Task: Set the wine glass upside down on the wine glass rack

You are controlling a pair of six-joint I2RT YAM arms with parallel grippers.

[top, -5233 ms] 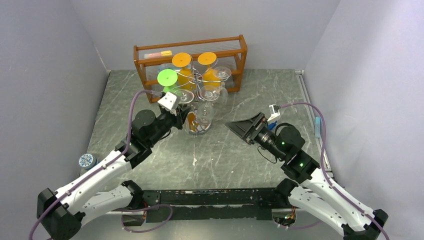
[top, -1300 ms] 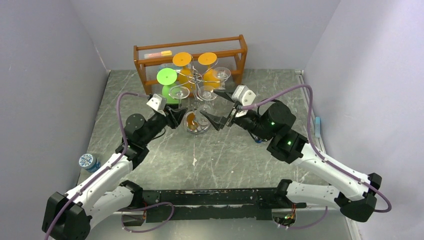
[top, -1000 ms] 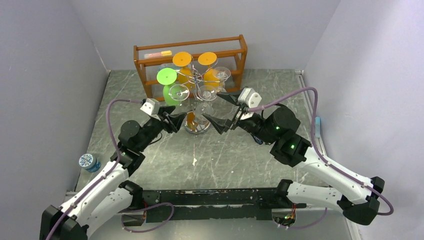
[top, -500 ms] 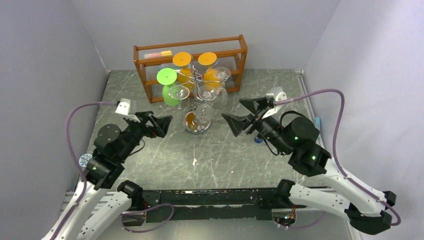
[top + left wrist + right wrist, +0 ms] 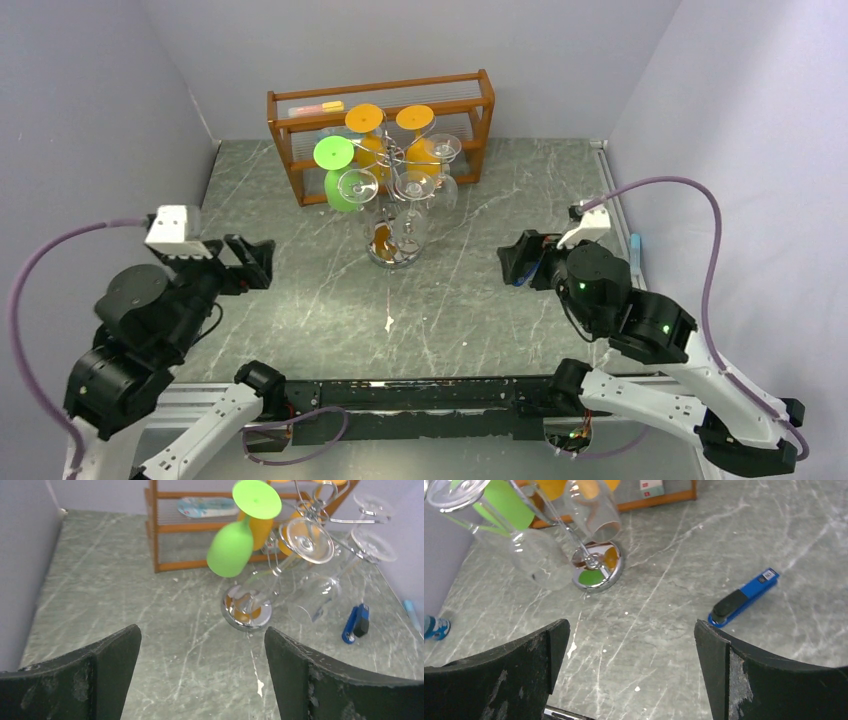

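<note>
Silver wire rack stands ahead of the left gripper, slightly right of its centre line, well apart from it. Left fingers spread wide, nothing between them. Right gripper likewise: fingers apart, empty, rack base ahead and to its left.

Clear glass hangs on a rack arm, foot up, bowl down and tilted toward the base. Green glass hangs just beside it, almost straight ahead of the left gripper; orange ones are behind. Blue stapler lies ahead-right of the right gripper, on the table.

Judgement: the hanging looks done; the step in hand is clearing away.

To do it well:
- keep both pairs of fingers wide;
- move straight away from the rack, no sideways sweep toward the feet;
- stay off the base, since a knock would swing every glass;
- check that the foot is caught by the scroll, not merely leaning.
</note>
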